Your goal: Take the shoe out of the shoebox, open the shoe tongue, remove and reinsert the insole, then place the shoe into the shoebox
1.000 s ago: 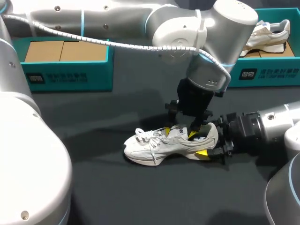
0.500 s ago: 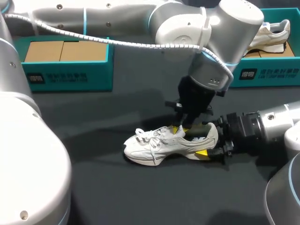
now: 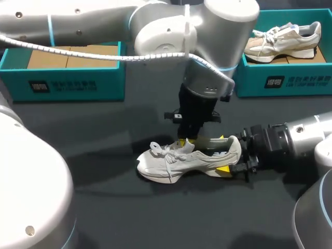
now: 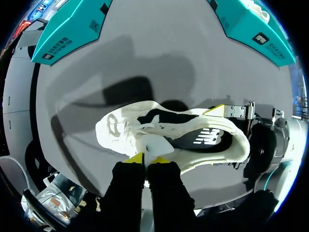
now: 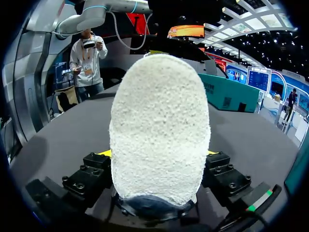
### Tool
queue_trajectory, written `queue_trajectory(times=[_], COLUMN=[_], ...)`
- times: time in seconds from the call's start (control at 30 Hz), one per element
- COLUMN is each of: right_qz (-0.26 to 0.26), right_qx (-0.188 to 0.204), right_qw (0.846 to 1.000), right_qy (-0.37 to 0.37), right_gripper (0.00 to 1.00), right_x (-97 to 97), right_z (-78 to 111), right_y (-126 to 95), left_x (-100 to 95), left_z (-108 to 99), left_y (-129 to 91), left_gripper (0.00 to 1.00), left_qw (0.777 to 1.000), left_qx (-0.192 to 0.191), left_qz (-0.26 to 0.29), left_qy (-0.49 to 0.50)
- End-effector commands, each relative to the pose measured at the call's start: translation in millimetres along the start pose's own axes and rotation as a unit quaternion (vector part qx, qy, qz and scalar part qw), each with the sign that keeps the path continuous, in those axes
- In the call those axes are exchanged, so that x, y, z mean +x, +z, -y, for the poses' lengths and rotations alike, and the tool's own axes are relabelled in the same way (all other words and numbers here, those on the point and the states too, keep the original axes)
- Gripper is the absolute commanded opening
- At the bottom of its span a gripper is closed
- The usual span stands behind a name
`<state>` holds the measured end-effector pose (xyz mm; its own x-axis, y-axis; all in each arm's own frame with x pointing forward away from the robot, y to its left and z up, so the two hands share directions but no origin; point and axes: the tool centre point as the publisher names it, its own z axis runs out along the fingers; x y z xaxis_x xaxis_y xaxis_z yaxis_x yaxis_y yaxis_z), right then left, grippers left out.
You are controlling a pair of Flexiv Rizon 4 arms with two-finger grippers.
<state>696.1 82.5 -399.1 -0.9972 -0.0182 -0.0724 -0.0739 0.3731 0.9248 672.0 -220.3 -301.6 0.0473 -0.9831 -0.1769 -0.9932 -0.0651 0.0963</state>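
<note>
A white shoe stands upright on its sole on the dark table, with both of my hands on it. My right hand is clenched on the heel from two sides. In its wrist view the rough white heel rises between the fingers and blocks most of what lies ahead of that hand.

My left hand comes down from above, its yellow tips pinched together on the tongue just ahead of them. Beyond the tongue, toward the right hand, the shoe's mouth is open and the black insole lies inside.

The shoe's long axis runs sideways across the table. The heel sits in the right hand and the toe points away from it, toward my left side, with the laces just past the left hand.

A teal shoebox with cardboard in it stands well beyond the left hand. A second shoebox, holding a second shoe, stands well beyond the right hand. Open table surface lies between the shoe and both boxes, past the toe, and on my near side.
</note>
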Motion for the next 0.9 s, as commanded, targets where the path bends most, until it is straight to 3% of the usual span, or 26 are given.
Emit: queue_trajectory(times=[0.03, 0.37, 0.67, 0.77, 0.9], right_qz=[0.001, 0.001, 0.001, 0.001, 0.001], right_qx=[0.002, 0.002, 0.002, 0.002, 0.002], right_qw=[1.0, 1.0, 1.0, 1.0, 1.0], right_qy=[0.0, 0.0, 0.0, 0.0, 0.0], right_gripper=[0.0, 0.0, 0.0, 0.0, 0.0], right_x=[0.7, 0.7, 0.7, 0.7, 0.7], right_z=[-0.9, -0.9, -0.9, -0.9, -0.9], right_y=[0, 0, 0, 0, 0], left_x=[-30.2, -45.4, -53.2, -58.1, -68.2], left_z=[-8, -9, -4, 0, 0], left_y=[6, 26, 50, 56, 55], left_gripper=[0.0, 0.0, 0.02, 0.34, 0.45], left_qw=[0.995, 0.995, 0.999, 0.999, 1.0], left_qx=[0.021, 0.018, 0.015, 0.012, 0.008], left_qz=[-0.095, -0.091, -0.044, -0.019, -0.016], left_qy=[-0.032, -0.025, -0.014, -0.023, -0.022])
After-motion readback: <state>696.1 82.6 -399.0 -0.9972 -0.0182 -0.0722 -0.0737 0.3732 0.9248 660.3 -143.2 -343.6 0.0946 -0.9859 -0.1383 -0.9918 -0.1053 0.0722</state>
